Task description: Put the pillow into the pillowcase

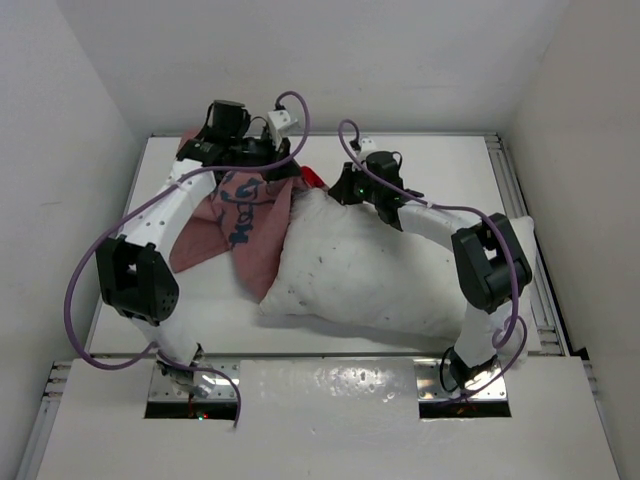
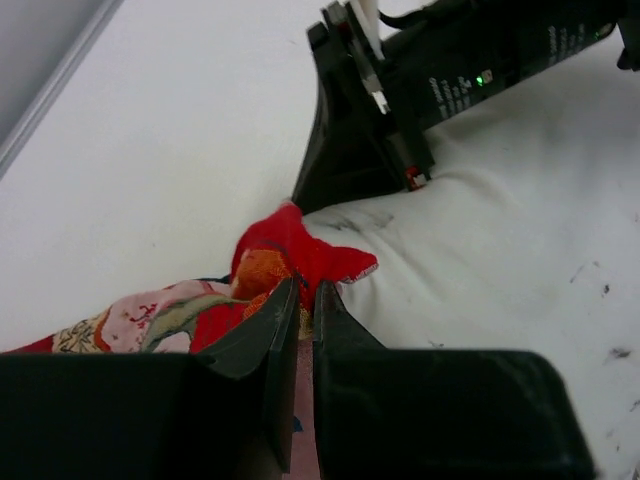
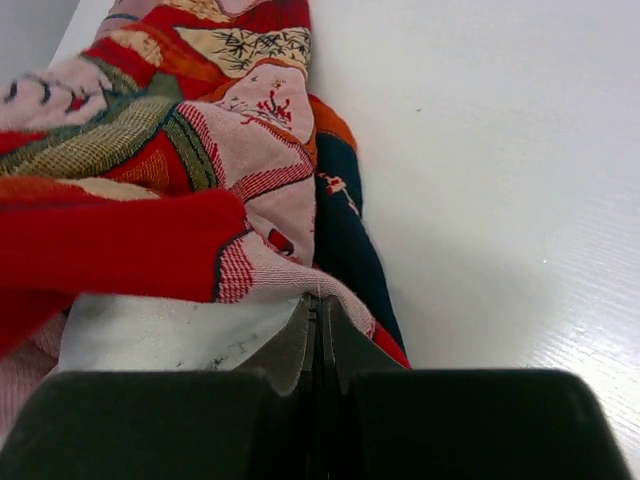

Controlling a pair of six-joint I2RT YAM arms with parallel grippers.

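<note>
The white pillow (image 1: 385, 270) lies across the table's middle, its far left corner tucked at the mouth of the pillowcase (image 1: 238, 222). The pillowcase hangs bunched, with its dull pink side and blue print showing. My left gripper (image 1: 283, 166) is shut on the pillowcase (image 2: 290, 250) and holds its edge up, with pink cloth between the fingers (image 2: 278, 320). My right gripper (image 1: 342, 190) is shut on the pillowcase's hem (image 3: 300, 270) right beside the pillow's corner (image 3: 150, 335). The right gripper's black body also shows in the left wrist view (image 2: 380, 110), resting against the pillow (image 2: 520, 260).
The white table (image 1: 440, 165) is walled in on the left, back and right. A metal rail (image 1: 512, 190) runs along its right edge. Purple cables (image 1: 95, 265) loop from both arms. A white cover plate (image 1: 330, 395) lies between the arm bases.
</note>
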